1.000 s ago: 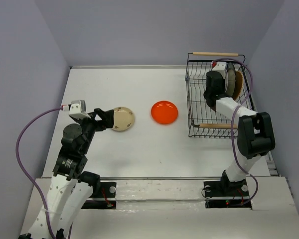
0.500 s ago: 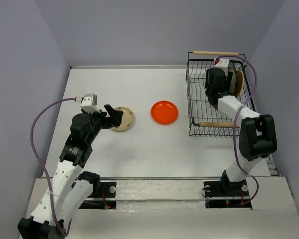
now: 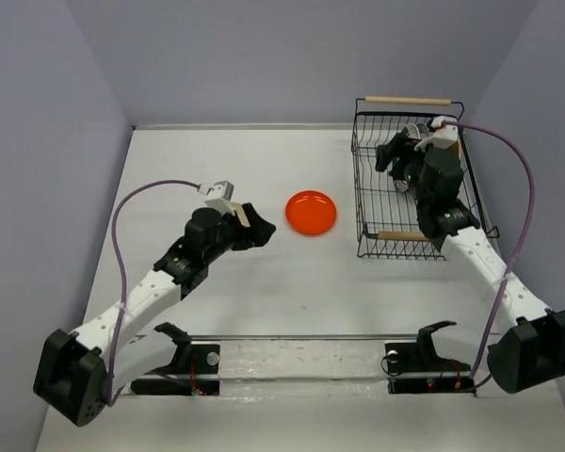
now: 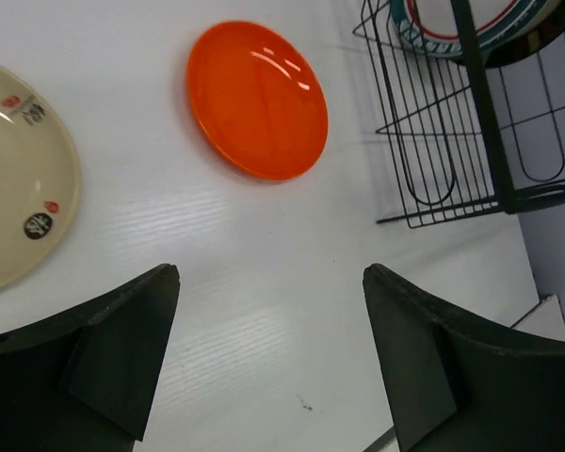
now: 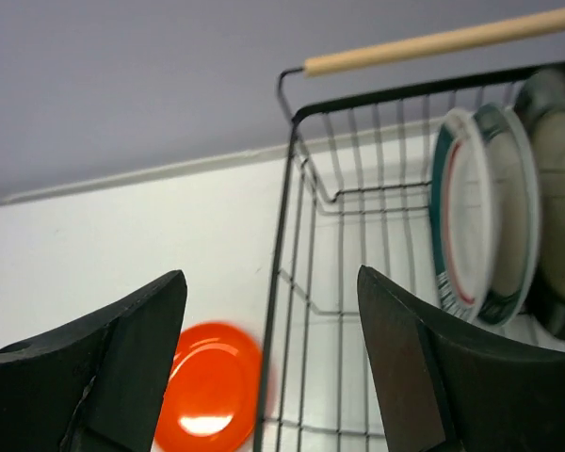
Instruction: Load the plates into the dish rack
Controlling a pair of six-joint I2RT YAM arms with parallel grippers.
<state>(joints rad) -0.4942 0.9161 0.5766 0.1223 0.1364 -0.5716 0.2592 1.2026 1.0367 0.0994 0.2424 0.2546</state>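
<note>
The right fingers (image 5: 122, 367) have just sprung open and pulled back empty from the rack (image 3: 407, 101), where the teal-rimmed plate (image 5: 471, 226) now stands among others, while the left fingers (image 4: 113, 358), spread and empty, have swung over the table (image 3: 264, 301) above the beige plate (image 4: 9, 169) and orange plate (image 3: 311, 212), the two still to load.

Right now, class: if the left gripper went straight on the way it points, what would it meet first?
Probably the orange plate, lying just ahead of the open left gripper. If the gripper points down steeply, the bare table comes first; depth is unclear.
</note>
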